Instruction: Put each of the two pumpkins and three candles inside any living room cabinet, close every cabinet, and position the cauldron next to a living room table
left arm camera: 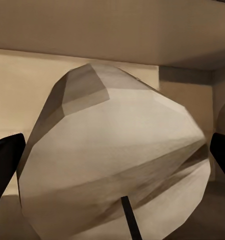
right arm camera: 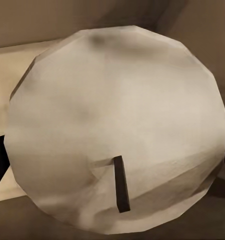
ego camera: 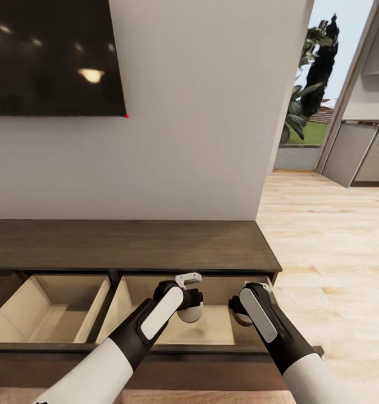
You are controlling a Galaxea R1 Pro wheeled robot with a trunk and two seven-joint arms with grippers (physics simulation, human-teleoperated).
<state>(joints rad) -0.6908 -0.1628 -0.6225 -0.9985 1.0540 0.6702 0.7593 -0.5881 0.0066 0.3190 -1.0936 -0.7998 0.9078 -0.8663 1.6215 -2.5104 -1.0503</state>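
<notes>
So right now both arms are reaching down into the long low dark-brown wood cabinet (ego camera: 127,244), which sits against the pale wall under a black wall-mounted screen (ego camera: 54,56). Two of the cabinet's drawers are pulled open, and both hands are over the one nearer the cabinet's right end, with its pale bare inside (ego camera: 211,331). The left hand (ego camera: 190,306) is clamped on a stubby grey-beige candle (left arm camera: 117,165): in the left wrist view the candle sits right between the two dark fingertips (left arm camera: 5,160) with its little dark wick poking out. The right hand (ego camera: 242,314) has a second grey-beige candle (right arm camera: 117,135), wick and all, sitting between its fingers, whose dark tips just peek out at either side, so I'd say it's gripped too. The other open drawer (ego camera: 49,308), further toward the cabinet's left end, looks bare from here. My read: this is the drop-off step for two of the three candles. Next move would be lowering a bit so they don't bounce, letting go, then pulling both arms straight up and out so nothing snags the drawer front. After that there's still stuff to fetch, and those drawers need pushing shut.
</notes>
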